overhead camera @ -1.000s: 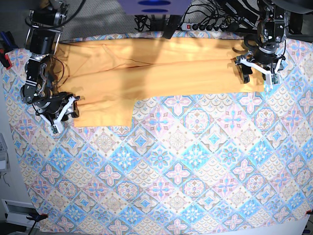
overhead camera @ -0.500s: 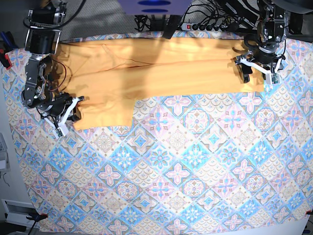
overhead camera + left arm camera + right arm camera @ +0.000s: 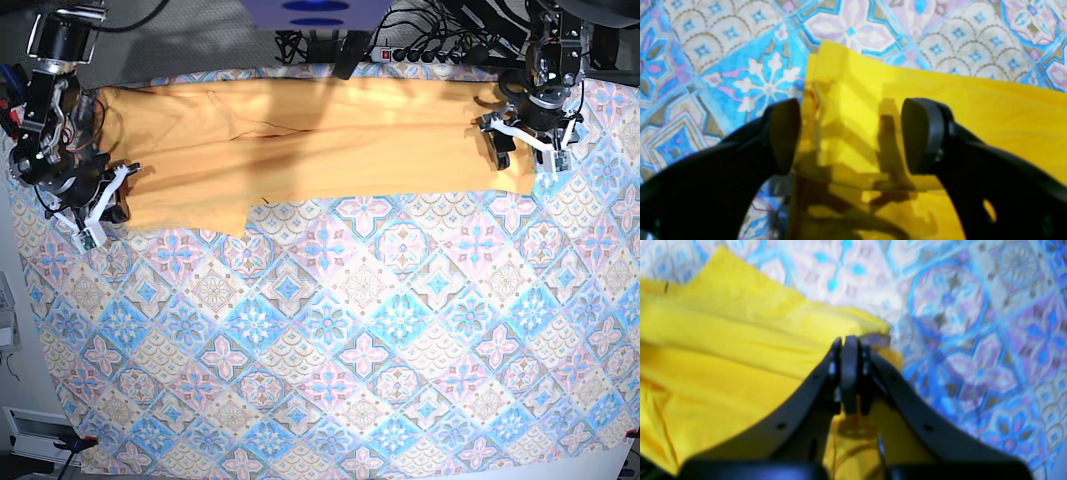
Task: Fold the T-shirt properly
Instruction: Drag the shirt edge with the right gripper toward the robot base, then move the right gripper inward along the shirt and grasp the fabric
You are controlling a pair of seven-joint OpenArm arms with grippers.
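Two arms work at opposite ends of the T-shirt [image 3: 300,145], which lies in a long band across the far side of the patterned tablecloth [image 3: 340,350]. At one end the right gripper [image 3: 850,373] has its jaws closed, pinching the shirt's edge. At the other, the left gripper [image 3: 848,133] stands spread wide over the shirt's corner, holding nothing. Most of the near tablecloth is bare

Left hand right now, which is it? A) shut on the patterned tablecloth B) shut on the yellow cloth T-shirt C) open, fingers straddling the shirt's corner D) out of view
C: in the left wrist view the left hand stands open, its two black fingers wide apart over the corner of the pale yellow-orange cloth T-shirt.
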